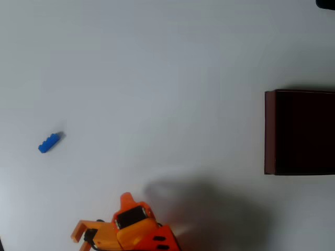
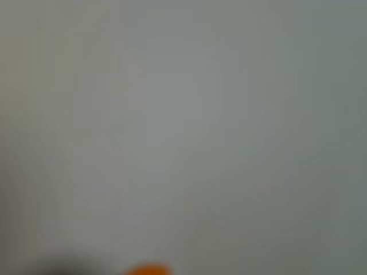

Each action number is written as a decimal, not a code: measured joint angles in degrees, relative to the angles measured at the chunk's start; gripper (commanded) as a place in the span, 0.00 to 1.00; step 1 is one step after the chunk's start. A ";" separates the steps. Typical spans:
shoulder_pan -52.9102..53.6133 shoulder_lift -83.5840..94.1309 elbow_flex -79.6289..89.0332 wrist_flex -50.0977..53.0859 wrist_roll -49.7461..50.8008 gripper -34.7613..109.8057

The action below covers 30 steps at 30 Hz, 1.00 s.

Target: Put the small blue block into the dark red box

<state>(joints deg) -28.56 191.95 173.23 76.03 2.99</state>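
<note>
The small blue block (image 1: 49, 142) lies on the pale table at the left in the overhead view, tilted, nothing touching it. The dark red box (image 1: 270, 132) stands at the right edge, its black interior cut off by the frame. My orange gripper (image 1: 102, 215) is at the bottom edge, below and to the right of the block and far left of the box. One pointed finger (image 1: 126, 198) points up and the wrist camera's mount sticks out to the left; the gripper has nothing in it. In the blurred wrist view an orange fingertip (image 2: 147, 269) peeks in at the bottom.
The pale grey table (image 1: 167, 73) stretches between block and box. The arm's soft shadow (image 1: 209, 209) falls to the right of the gripper. A dark corner (image 1: 325, 4) shows at the top right.
</note>
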 measured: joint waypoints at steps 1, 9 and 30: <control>0.00 0.00 0.00 0.00 0.00 0.24; 0.00 0.00 0.00 0.00 0.00 0.24; -0.09 -0.09 -5.62 -0.44 24.61 0.30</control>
<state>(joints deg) -28.65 191.87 167.61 75.59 27.60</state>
